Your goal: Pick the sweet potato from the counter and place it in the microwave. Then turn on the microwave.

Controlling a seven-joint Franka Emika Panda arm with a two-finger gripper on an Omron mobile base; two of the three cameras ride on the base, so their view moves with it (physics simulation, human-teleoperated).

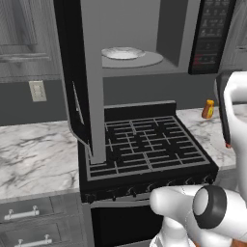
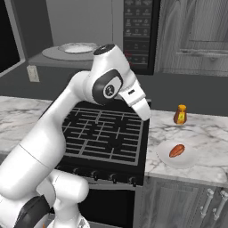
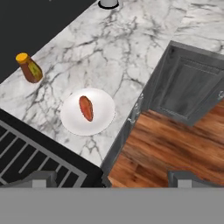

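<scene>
Near the tabletop's (image 2: 200, 129) front edge, on a white plate (image 3: 101, 120), lies your sweet potato (image 3: 86, 108), unreached, so lower the released fingers (image 3: 109, 178) over it, then carry it to the open microwave (image 1: 137, 36).

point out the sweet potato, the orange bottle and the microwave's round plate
sweet potato (image 3: 86, 108): hand view, middle of the tuber, lying on a white plate.
orange bottle (image 2: 180, 116): right base view, its body below the yellow cap.
microwave plate (image 1: 123, 53): left base view, centre of the white round plate.
</scene>
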